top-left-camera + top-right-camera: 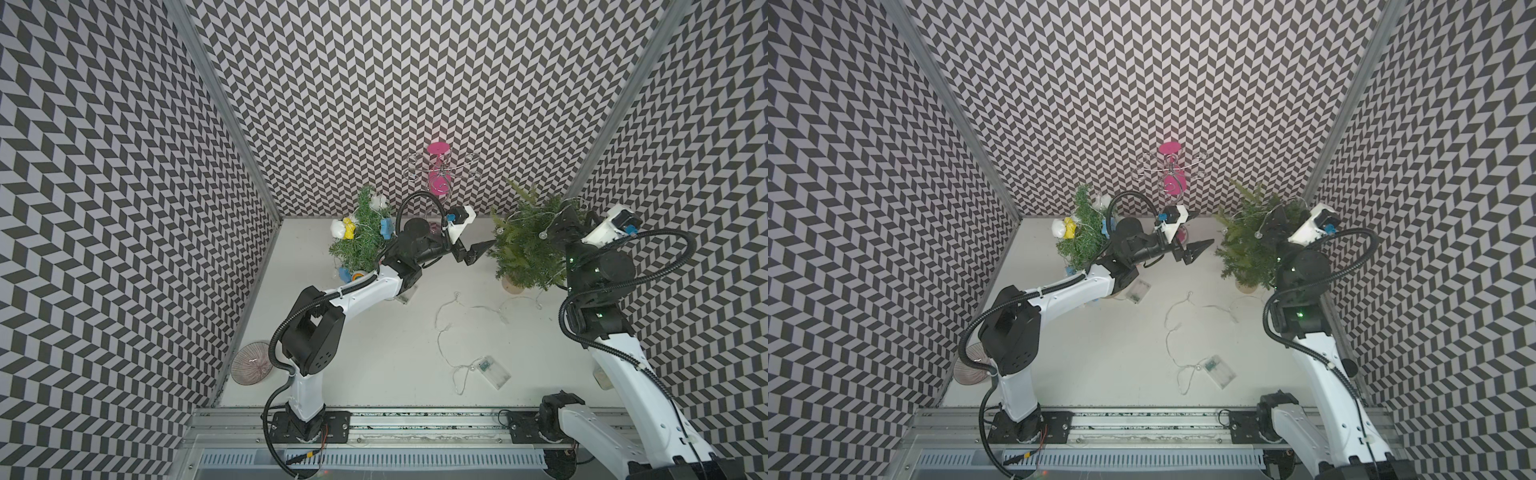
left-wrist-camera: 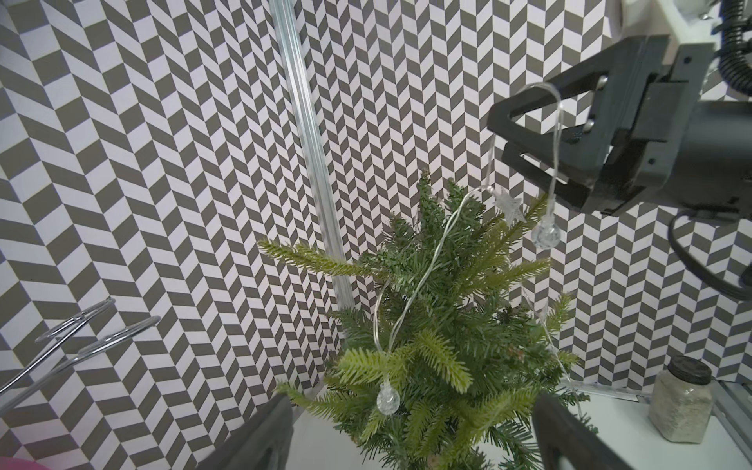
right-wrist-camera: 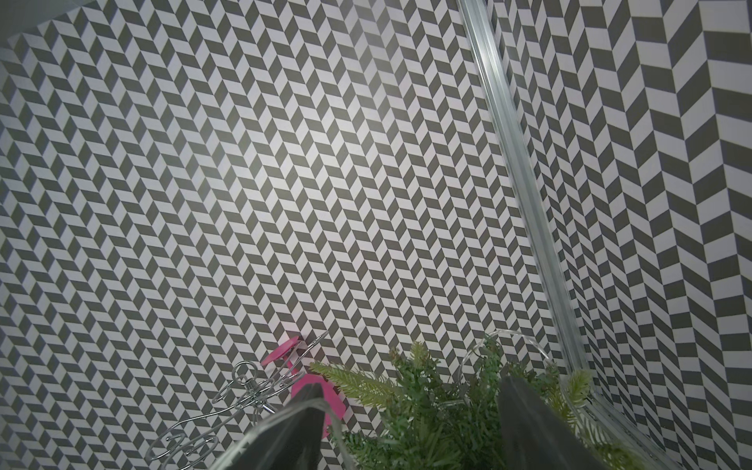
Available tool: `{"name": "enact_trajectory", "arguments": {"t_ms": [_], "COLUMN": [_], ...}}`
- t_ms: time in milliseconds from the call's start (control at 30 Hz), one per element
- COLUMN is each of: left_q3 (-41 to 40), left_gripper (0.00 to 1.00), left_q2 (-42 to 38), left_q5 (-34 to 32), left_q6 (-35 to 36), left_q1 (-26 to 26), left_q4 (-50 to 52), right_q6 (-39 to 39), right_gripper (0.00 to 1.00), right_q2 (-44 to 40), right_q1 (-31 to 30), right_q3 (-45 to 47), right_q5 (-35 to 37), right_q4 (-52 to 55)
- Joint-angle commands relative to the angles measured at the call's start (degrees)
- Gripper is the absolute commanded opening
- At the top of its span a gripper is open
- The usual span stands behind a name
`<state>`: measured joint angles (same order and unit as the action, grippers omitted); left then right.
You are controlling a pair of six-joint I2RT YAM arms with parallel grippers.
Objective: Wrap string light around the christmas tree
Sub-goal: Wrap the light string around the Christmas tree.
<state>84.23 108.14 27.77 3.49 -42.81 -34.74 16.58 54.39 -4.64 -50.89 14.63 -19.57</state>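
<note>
Clear plastic battery box lies flat by the near edge of the white table, right of centre. Striped round plate sits at the near left corner. Glass jar with a dark lid and pale grains stands by the right edge. Thin clear wire of the string light runs from the box in loose loops over the middle of the table to the foot of the green artificial christmas tree, which stands upright in the far right corner. On the tree the wire passes over the upper branches with round bulbs and a star hanging, only partly wound. Left pincer hovers just beside the tree on its left, jaws wide apart, holding nothing. Right pincer is above the tree top, jaws apart and not clamped; the wire is draped over one finger and a bulb dangles below it. Smaller green tree with yellow, blue and white ornaments stands in the far left corner, partly behind the left arm. Pink stand with silver wire loops is at the far edge, centre, against the chevron wall.
</note>
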Motion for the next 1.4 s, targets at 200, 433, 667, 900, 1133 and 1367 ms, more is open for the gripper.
{"name": "enact_trajectory", "arguments": {"t_ms": [200,433,667,900,1133,1367], "left_q3": [3.6,-0.2,1.4,4.9,4.2,-6.4], "left_gripper": [0.93,0.9,0.91,0.99,0.91,0.96], "left_q2": [3.2,0.0,-1.1,2.1,6.2,-0.6], "left_q5": [-2.1,-1.9,3.0,-11.4,-11.0,-7.9], "left_q6": [0.3,5.3,12.0,24.0,18.0,13.2], "left_q1": [-1.3,-3.2,-5.0,-12.0,-8.5,-8.1], "left_q4": [-0.9,-5.5,-4.3,-0.7,0.2,-10.4], "right_q6": [0.4,-0.2,1.0,1.8,2.7,2.0], "right_gripper": [0.77,0.76,0.77,0.77,0.73,0.75], "right_q2": [-5.3,-0.6,-1.7,-1.9,-0.6,-6.2], "right_q1": [0.3,0.4,1.0,1.4,3.8,3.8], "right_q3": [-0.6,-3.4,-0.6,1.7,3.2,2.7], "right_q5": [0.2,-1.1,-4.6,-7.7,-9.2,-14.0], "right_q4": [-0.6,3.0,2.3,0.4,-1.6,1.6]}}
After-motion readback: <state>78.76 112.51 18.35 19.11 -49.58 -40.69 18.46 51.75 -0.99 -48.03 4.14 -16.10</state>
